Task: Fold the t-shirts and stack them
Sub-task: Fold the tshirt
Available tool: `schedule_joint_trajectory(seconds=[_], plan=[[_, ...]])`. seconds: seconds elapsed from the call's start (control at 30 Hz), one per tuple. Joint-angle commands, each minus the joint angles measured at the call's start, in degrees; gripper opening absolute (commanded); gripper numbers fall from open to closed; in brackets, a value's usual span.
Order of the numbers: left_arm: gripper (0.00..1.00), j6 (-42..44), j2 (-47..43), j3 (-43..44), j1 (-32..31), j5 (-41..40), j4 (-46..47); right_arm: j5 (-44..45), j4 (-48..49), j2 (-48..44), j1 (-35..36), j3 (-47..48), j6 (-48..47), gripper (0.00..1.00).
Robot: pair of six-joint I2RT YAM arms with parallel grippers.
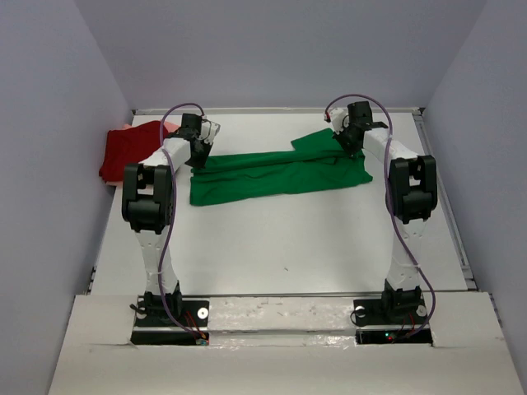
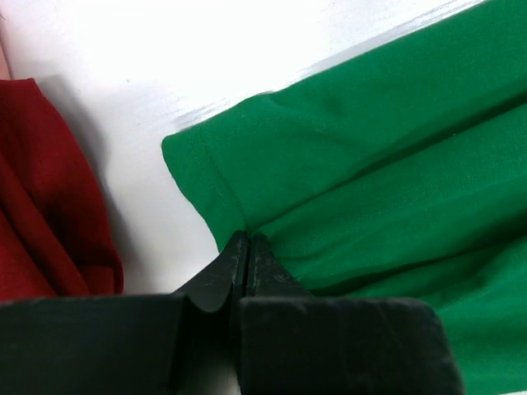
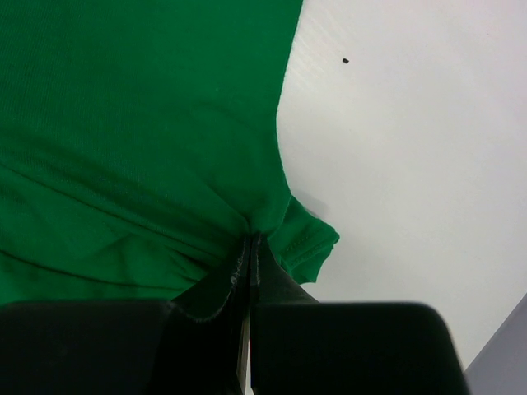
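Both pincers are pressed together on the green shirt (image 1: 280, 174), which lies across the far half of the counter (image 1: 280, 247) as a long band, apparently doubled lengthwise. The left pincer (image 2: 247, 251) pinches the cloth at its left end, just beside the hem corner. The right pincer (image 3: 251, 247) pinches the right end near a sleeve cuff. The red shirt (image 1: 128, 155) sits folded at the far left, near the left pincer but apart from the green cloth. A pale scrap (image 1: 169, 126) behind it may be the pink shirt, though it is too small to tell. The step in hand looks like the next fold of the green shirt. To do it well, lift both ends level, hold the cloth taut so the layers do not slip, and lay the edges flush before letting go, steering clear of the red shirt.
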Motion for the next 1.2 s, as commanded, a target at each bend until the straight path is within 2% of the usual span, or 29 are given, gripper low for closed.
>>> schedule_joint_trajectory(seconds=[0.0,0.47,0.53,0.63,0.67,0.77,0.8,0.93,0.97,1.1,1.17], plan=[[0.00,0.71,-0.35,0.59,-0.22,-0.95,-0.52,1.64,1.05,1.23,0.51,-0.74,-0.77,0.00],[0.02,1.15,3.78,2.79,-1.80,-4.90,-2.71,3.93,-0.97,3.77,1.57,-0.22,-1.30,0.00],[0.06,1.59,3.95,3.05,-2.07,-5.25,-2.89,4.28,-2.55,4.65,1.57,0.92,-1.39,0.15],[0.09,1.94,4.39,2.96,-2.68,-6.74,-3.24,4.46,-3.17,4.74,1.57,1.10,-1.65,0.28],[0.09,2.12,4.40,3.05,-2.68,-7.10,-3.59,4.28,-3.26,4.74,1.57,1.10,-1.65,0.28],[0.09,2.38,4.75,3.14,-2.95,-8.07,-4.29,4.54,-3.52,4.57,1.57,1.36,-1.83,0.37],[0.14,2.38,4.75,3.31,-3.12,-8.33,-4.56,4.72,-3.70,4.57,2.09,1.45,-2.00,0.38],[0.21,2.73,3.96,3.23,-3.21,-8.95,-5.61,5.60,-3.96,4.39,2.09,1.80,-2.27,0.44],[0.26,2.73,3.43,3.14,-3.21,-9.03,-5.79,6.04,-4.05,4.22,2.09,1.89,-2.35,0.44],[0.28,3.17,2.81,2.87,-3.21,-9.47,-7.02,7.27,-4.05,3.69,2.09,2.33,-3.06,0.46],[0.37,3.08,2.73,2.79,-3.21,-10.17,-7.89,8.06,-4.05,3.25,2.09,2.51,-3.23,0.46]])
